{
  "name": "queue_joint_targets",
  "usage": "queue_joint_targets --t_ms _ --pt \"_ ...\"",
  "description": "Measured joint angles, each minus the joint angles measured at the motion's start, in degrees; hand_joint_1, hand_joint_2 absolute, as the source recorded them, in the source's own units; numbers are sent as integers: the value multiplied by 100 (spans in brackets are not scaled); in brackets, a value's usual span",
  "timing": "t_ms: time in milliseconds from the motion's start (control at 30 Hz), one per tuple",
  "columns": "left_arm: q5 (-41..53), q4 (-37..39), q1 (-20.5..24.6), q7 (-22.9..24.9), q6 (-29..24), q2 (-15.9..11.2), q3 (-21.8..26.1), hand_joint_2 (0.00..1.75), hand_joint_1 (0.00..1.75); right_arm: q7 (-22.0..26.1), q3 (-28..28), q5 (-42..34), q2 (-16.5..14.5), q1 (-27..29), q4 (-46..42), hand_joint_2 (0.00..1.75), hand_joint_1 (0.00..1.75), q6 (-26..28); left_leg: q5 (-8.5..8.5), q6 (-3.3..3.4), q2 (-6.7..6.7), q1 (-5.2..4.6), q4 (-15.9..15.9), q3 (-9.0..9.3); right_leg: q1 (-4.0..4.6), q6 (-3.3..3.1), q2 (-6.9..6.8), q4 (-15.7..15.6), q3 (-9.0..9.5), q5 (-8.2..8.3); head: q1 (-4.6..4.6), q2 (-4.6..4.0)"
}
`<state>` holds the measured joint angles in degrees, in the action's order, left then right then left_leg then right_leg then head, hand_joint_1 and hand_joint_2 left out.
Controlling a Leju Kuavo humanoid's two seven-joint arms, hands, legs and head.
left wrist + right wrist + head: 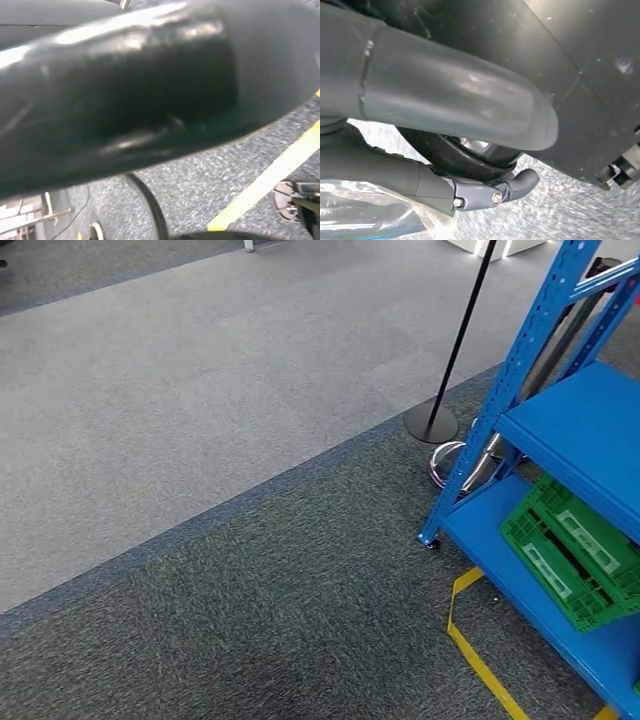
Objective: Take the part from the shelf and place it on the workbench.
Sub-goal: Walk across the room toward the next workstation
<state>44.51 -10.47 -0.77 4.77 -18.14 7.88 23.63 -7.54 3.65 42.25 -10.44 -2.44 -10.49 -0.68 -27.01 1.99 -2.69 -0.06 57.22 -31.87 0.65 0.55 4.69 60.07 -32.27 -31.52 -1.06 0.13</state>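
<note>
While the blue shelf (573,430) holds a green crate (577,550), clear plastic lies close to the right hand (444,130); left hand's fingers can't be told.

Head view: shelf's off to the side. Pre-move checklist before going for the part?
1. Shelf centred ahead: not ok, it sits at the right edge of the head view.
2. Part located: cannot tell; a green crate lies on the bottom level.
3. Approach free: not ok, a pole stand stands by the shelf's corner post.
4. Floor tape in sight as stop line: ok.
5. Right robot hand empty: cannot tell; clear plastic lies close to it.
</note>
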Motion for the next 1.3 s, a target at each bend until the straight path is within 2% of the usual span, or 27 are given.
queue_joint_targets --t_ms 67,100,133,167,233,267,333,367,433,467,533,600,633,667,700,733,800,867,933,967,1033,1067,1133,1167,1200,1233,1300 --pt "15 0 -39 -57 -61 25 23 0 0 -7 -88 -133 3 2 0 0 0 98 -7 26 179 3 -17 12 -3 68 -328 658 -328 -365 -21 0" --pt "29 0 -61 -108 -78 25 39 0 0 -11 -126 -179 5 -12 -1 0 0 130 -17 31 281 3 -16 13 -19 101 -389 1018 -514 -514 -20 0" --pt "55 0 -76 -171 -92 22 51 0 0 -16 -165 -227 16 -25 -1 0 0 151 -26 31 380 4 -15 17 -39 131 -424 1256 -638 -572 -16 0" --pt "97 0 -82 -259 -113 15 59 0 0 -18 -212 -287 34 -30 -2 0 0 156 -38 28 470 7 -14 23 -61 158 -453 1301 -664 -518 -18 0" --pt "188 -1 -69 -473 -204 -3 57 0 0 -38 -333 -445 107 -18 -1 0 0 149 -63 4 611 16 -11 54 -105 198 -578 754 -378 -142 -19 0" --pt "223 -2 -59 -578 -277 -17 56 0 0 -59 -407 -543 143 -9 -1 0 0 144 -80 -19 662 9 -7 75 -110 209 -744 339 -167 34 -23 0" --pt "275 -2 -51 -714 -407 -51 54 0 0 -89 -579 -769 223 4 0 0 0 144 -111 -80 759 -18 11 107 -91 155 -978 -207 115 206 -24 0" --pt "292 -2 -49 -748 -444 -72 52 0 0 -95 -677 -865 262 15 0 0 0 144 -119 -110 818 -31 17 116 -75 115 -1003 -278 146 206 -22 0" --pt "322 -2 -44 -787 -477 -102 48 0 0 -95 -855 -984 331 48 1 0 0 144 -141 -172 930 -22 24 139 -72 23 -851 -296 132 237 -21 0" --pt "330 -2 -41 -802 -483 -115 47 0 0 -94 -922 -1007 358 61 1 0 0 142 -198 -203 881 -7 79 136 -81 -17 -779 -309 136 254 -13 0" --pt "342 -2 -44 -823 -490 -134 46 0 0 -93 -1015 -1027 389 63 2 0 0 135 -488 -255 610 30 508 -11 -101 -94 -643 -335 163 291 18 0" --pt "345 -2 -61 -823 -491 -144 46 0 0 -91 -1076 -1038 397 56 2 0 0 136 -845 -276 378 46 1285 -342 -93 -127 -491 -333 157 308 43 0" --pt "348 -2 -72 -813 -489 -148 45 0 0 -95 -1102 -1053 397 59 2 0 0 144 -923 -279 341 46 1580 -480 -87 -131 -407 -332 161 311 43 0" --pt "351 -2 -80 -786 -482 -149 45 0 0 -113 -1129 -1075 397 66 2 0 0 159 -887 -273 324 46 1690 -546 -81 -132 -320 -331 167 311 44 0" --pt "361 -2 -85 -744 -472 -151 44 0 0 -145 -1164 -1104 397 72 2 0 0 177 -738 -259 308 45 1572 -515 -76 -131 -232 -329 177 311 44 0" --pt "374 -2 -88 -692 -462 -152 42 0 0 -189 -1200 -1136 397 76 2 0 0 198 -510 -236 261 45 1251 -395 -73 -130 -150 -328 189 311 44 0" --pt "397 -1 -90 -558 -447 -150 40 0 0 -340 -1278 -1213 397 66 3 0 0 252 -134 -176 -20 59 474 -96 -68 -113 3 -313 185 307 41 0" --pt "378 2 -77 -405 -433 -136 40 0 0 -563 -1375 -1326 397 49 3 0 0 339 -58 -150 -224 64 98 44 -79 -54 128 -293 130 311 39 0" --pt "312 1 -52 -287 -442 -108 52 0 0 -767 -1504 -1438 398 54 2 0 0 417 -71 -129 -146 60 43 57 -103 29 224 -292 50 322 41 0" --pt "279 0 -40 -258 -463 -92 61 0 0 -840 -1569 -1478 399 59 2 0 0 443 -58 -102 -84 66 11 65 -107 64 167 -260 14 292 34 0" --pt "247 -1 -28 -244 -516 -58 81 0 0 -939 -1675 -1518 402 49 2 0 0 471 -33 -44 73 87 -48 82 -104 124 -118 78 -162 52 0 0" --pt "238 -1 -25 -244 -543 -44 91 0 0 -966 -1717 -1522 402 34 2 0 0 480 -32 -29 158 83 -56 85 -108 155 -283 411 -327 -146 -15 0" --pt "233 0 -22 -256 -596 -23 112 0 0 -992 -1779 -1504 402 10 2 0 0 483 -39 -18 342 77 -53 81 -128 217 -404 1120 -676 -468 -23 0" --pt "232 0 -16 -273 -621 -16 122 0 0 -999 -1800 -1484 402 10 2 0 0 481 -45 -21 428 77 -51 83 -141 241 -424 1273 -747 -483 -22 0" --pt "234 0 -7 -293 -640 -9 131 0 0 -1009 -1816 -1461 402 16 2 0 0 474 -53 -28 506 78 -49 88 -155 260 -448 1202 -702 -384 -22 0" --pt "238 0 5 -311 -652 -3 139 0 0 -1019 -1825 -1439 402 25 2 0 0 466 -64 -42 575 80 -48 99 -167 272 -494 914 -542 -201 -24 0" --pt "264 0 21 -329 -650 6 147 0 0 -1052 -1837 -1414 401 21 2 0 0 453 -100 -96 693 62 -35 134 -170 266 -734 119 -104 141 -26 0"
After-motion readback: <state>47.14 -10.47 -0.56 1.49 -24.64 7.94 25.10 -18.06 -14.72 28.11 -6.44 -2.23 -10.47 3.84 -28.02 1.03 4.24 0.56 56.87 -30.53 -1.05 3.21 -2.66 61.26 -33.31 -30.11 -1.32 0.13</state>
